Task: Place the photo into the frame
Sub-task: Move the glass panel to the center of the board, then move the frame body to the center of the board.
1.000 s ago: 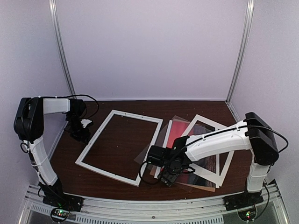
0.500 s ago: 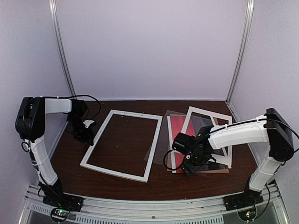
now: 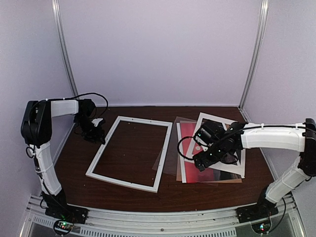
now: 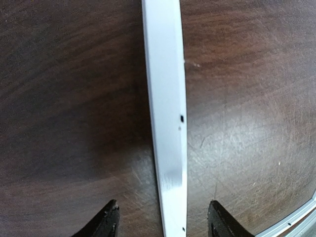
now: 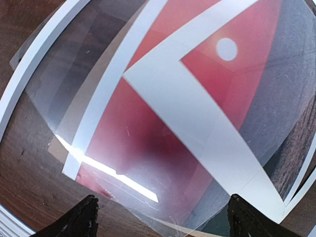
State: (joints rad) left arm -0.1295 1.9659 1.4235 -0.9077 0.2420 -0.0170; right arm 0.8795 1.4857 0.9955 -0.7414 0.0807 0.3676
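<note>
**Dark table (image 3: 168, 197), photo not yet lifted**

Overhead: the frame (image 3: 131, 120) lies flat; the photo (image 3: 188, 131) sits in the right-hand pile, partly under the mat (image 3: 217, 122).

Left wrist: left gripper (image 4: 165, 224) open, astride a frame rail, gripping nothing.

Right wrist: right gripper (image 5: 167, 217) wide open, empty, above the photo. Next it likely must free the photo.

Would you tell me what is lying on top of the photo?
A white paper mat lies askew on the photo, and a clear sheet overlaps its left side. The parts under the mat's border cannot be seen.

White frame (image 3: 145, 121), red photo (image 5: 207, 84) with white sun (image 5: 226, 49), dark brown grained table (image 4: 74, 98).
</note>
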